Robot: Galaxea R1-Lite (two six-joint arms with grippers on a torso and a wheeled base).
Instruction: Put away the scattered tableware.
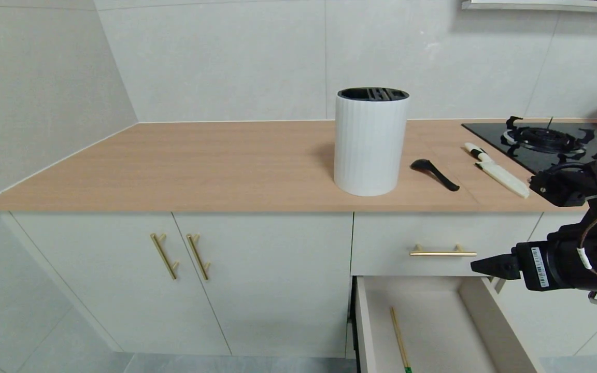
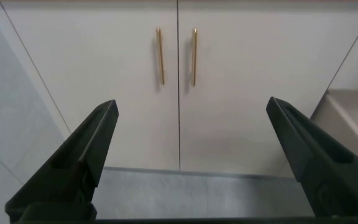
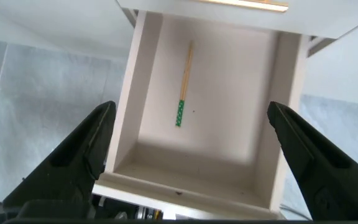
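On the wooden desk a white ribbed holder with a black slotted top is stood upright, near the middle of the surface. Just to its right a black spoon is laid flat, its bowl end farther from the front edge. Further right, apart from the spoon, a pale knife is laid at a slant, close beside the black gas hob set into the desk's right end. Below the desk, under a closed drawer with a brass bar handle, a second drawer is pulled out. Wooden chopsticks with green ends are seen lying on its floor, nearer the left wall than the right (whether the sticks touch along their whole length cannot be told). The right arm is held slanting downwards, entering from the right edge with its black tip pointed leftwards in front of the closed drawer, above the open drawer's right wall. In the right wrist view the right gripper is shown with the jaws spread wide and nothing held between them, the open drawer and chopsticks lying beyond. The left gripper is held low, facing the two cabinet doors with their upright brass handles; its jaws are likewise spread wide and empty.
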